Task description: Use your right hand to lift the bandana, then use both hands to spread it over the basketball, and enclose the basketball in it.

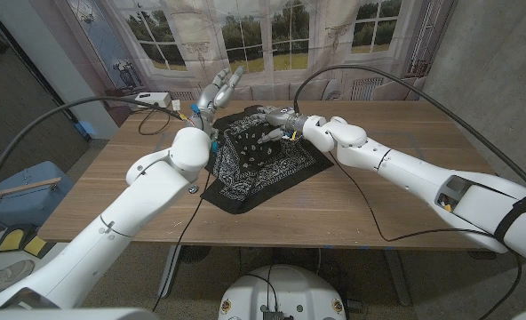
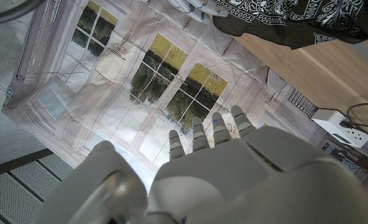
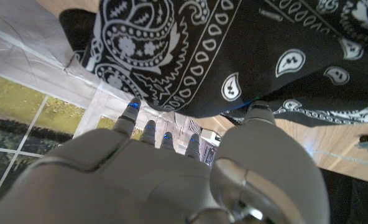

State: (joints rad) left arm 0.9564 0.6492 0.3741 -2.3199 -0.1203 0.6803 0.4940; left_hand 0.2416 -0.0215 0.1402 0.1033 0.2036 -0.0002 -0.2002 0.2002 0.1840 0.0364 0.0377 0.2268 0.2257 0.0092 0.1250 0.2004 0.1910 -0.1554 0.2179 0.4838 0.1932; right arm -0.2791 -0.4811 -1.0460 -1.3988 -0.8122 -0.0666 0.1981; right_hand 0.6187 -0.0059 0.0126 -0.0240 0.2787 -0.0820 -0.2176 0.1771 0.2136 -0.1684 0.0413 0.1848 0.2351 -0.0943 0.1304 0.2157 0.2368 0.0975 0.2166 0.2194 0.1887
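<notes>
Bandana (image 1: 261, 160) under right robot hand (image 1: 275, 125)

the light is soft and even, and the worktop (image 1: 378, 191) looks bright with only faint shadows. the head view bends at its edges like a fish eye. in both wrist views the close hand looks blurry and pale. the bandana (image 3: 246, 50) shows sharp white marks.
</notes>
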